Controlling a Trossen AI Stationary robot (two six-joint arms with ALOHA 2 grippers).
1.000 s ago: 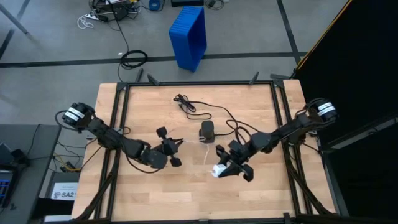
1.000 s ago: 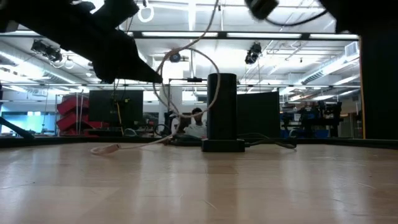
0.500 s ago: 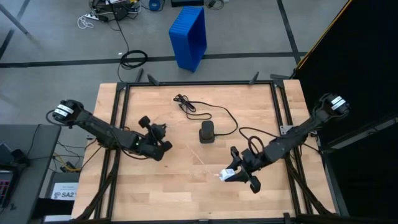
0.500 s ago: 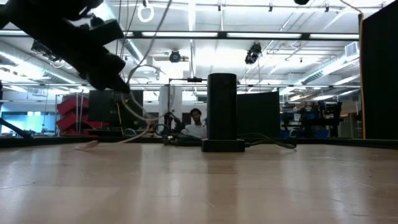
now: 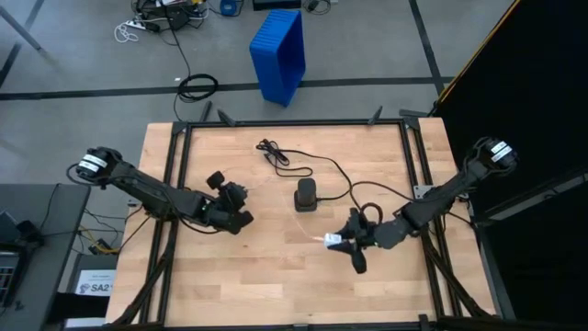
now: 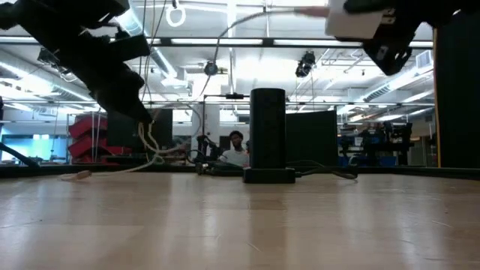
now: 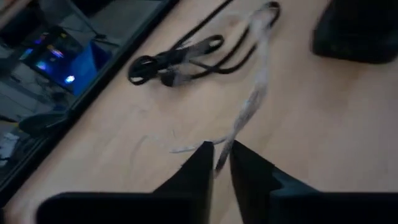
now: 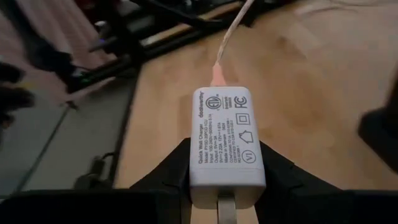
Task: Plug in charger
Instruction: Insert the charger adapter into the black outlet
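1. The right gripper [image 5: 342, 242], at centre-right of the high view, has lowered, still down-right of the black power block [image 5: 305, 195]; its jaws clamp the white charger [image 8: 227, 138], cable plugged in; insertion looks near.
2. The left gripper [image 5: 241, 198], left of centre, pinches the pale cable [image 7: 254, 93] between near-closed fingers; its grip has begun loosening.
3. Against the earlier frame, the charger now sits nearer the block, off the table [image 5: 248, 276]; the left arm has shifted left.
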